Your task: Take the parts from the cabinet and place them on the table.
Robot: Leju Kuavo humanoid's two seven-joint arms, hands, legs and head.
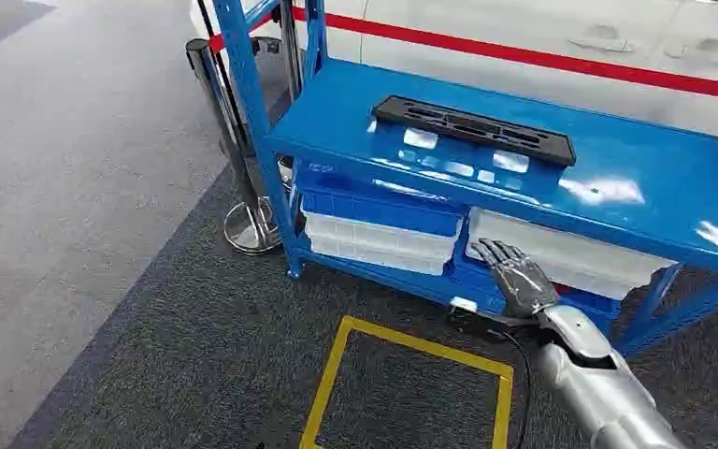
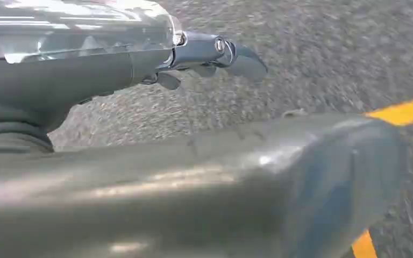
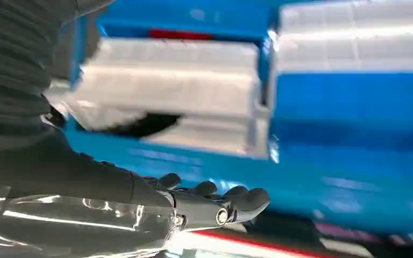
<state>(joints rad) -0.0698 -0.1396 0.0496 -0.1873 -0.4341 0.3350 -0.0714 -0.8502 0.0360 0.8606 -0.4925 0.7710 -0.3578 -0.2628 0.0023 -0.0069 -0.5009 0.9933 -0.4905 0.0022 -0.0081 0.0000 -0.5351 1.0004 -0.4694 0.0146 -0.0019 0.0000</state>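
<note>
A long black slotted part (image 1: 473, 128) lies on the top shelf of the blue cabinet (image 1: 617, 168). My right hand (image 1: 514, 273) is raised in front of the lower shelf, fingers spread and holding nothing, close to a translucent white bin (image 1: 561, 254). In the right wrist view the same hand (image 3: 193, 201) reaches toward white bins (image 3: 177, 80) and blue shelf parts, blurred. My left hand (image 2: 204, 56) hangs over grey carpet with its fingers apart and nothing in it.
A blue bin (image 1: 379, 208) sits on stacked white bins (image 1: 374, 245) on the lower shelf's left. A yellow taped square (image 1: 411, 388) marks the carpet before the cabinet. A chrome stanchion (image 1: 238, 150) stands left of it; a white car lies behind, a red barrier belt in front of it.
</note>
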